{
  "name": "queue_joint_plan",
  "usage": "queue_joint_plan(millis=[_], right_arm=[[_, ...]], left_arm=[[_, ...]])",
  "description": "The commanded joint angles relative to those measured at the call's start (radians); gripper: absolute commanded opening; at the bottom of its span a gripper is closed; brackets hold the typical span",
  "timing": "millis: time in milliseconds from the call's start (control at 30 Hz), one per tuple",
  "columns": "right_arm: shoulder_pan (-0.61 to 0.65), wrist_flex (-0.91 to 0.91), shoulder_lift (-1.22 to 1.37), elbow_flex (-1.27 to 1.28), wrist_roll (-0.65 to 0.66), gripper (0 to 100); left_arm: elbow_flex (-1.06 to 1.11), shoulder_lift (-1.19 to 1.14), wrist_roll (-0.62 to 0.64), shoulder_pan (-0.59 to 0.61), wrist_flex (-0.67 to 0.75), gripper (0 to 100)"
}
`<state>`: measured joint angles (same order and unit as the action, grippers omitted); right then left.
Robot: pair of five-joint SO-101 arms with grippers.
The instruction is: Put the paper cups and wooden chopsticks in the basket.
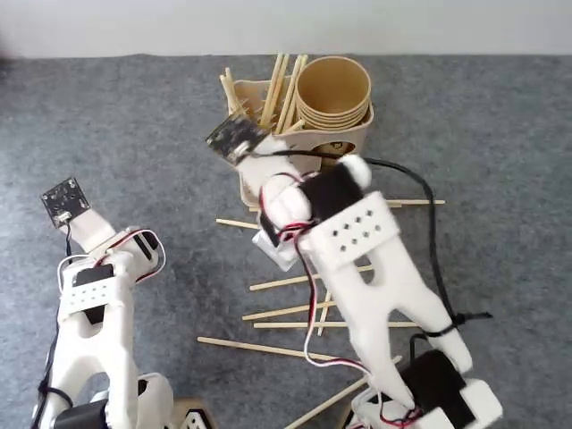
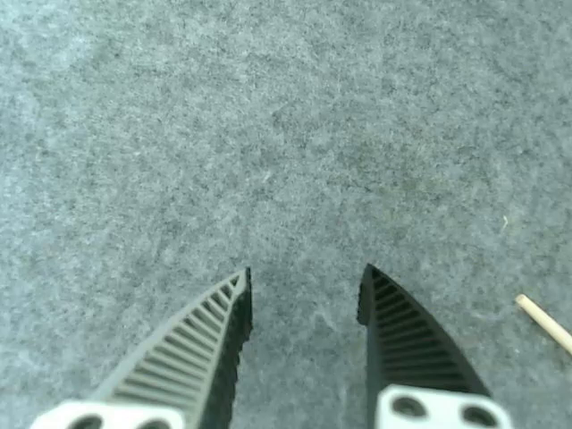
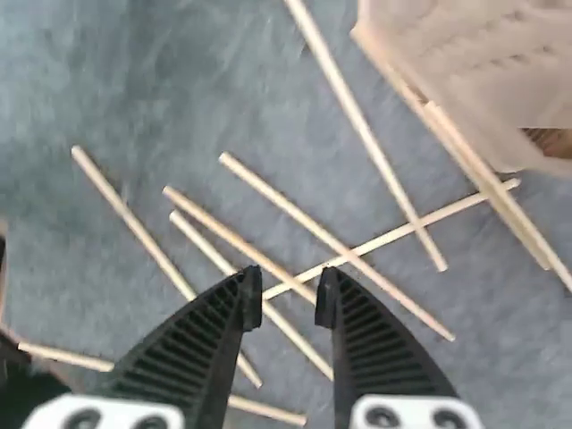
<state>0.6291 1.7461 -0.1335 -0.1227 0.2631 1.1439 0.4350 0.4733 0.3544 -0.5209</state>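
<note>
The left claw (image 2: 307,273) hangs at the left of the grey carpet (image 1: 500,134), jaws parted wide and holding nothing. Below it is bare carpet, with the tip of one stick (image 2: 545,322) just to its right.

Loose chopsticks (image 1: 290,282) lie scattered flat on the carpet in the middle, near of the basket, some crossing one another. The right claw (image 3: 288,277) hangs over this scatter, its jaws a narrow gap apart and empty. In its wrist view the gap sits right above a spot where sticks cross.

The step in hand looks like picking up one stick. To do it well, the claw should probably shift off the crossing to a length of stick lying alone. It would then turn so the jaws straddle that stick across its width, near its middle so it hangs level. It needs to open a little more and go down until the tips touch the carpet before closing. Gripping at the crossing risks lifting two sticks or flicking one away.

The basket (image 1: 353,134) stands at the far middle. A nested stack of paper cups (image 1: 332,88) fills its right side. Several upright sticks (image 1: 275,89) lean in its left side, their tops poking above the rim. There a new stick would best go in end first.
</note>
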Motion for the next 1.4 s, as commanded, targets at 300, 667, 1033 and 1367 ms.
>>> queue_joint_plan(millis=[300,667,1033,1367], right_arm=[[0.142,-0.361,0.018,0.571,0.097,41.0],[0.180,-0.535,0.030,0.675,0.216,41.4],[0.200,-0.602,0.199,0.692,0.212,46.9],[0.090,-0.662,0.292,0.554,0.221,46.9]], left_arm=[[-0.007,0.028,-0.012,0.002,0.014,19],[-0.005,0.028,-0.012,0.002,0.014,19],[-0.005,0.028,-0.012,0.002,0.014,19],[-0.005,0.028,-0.012,0.005,0.014,19]])
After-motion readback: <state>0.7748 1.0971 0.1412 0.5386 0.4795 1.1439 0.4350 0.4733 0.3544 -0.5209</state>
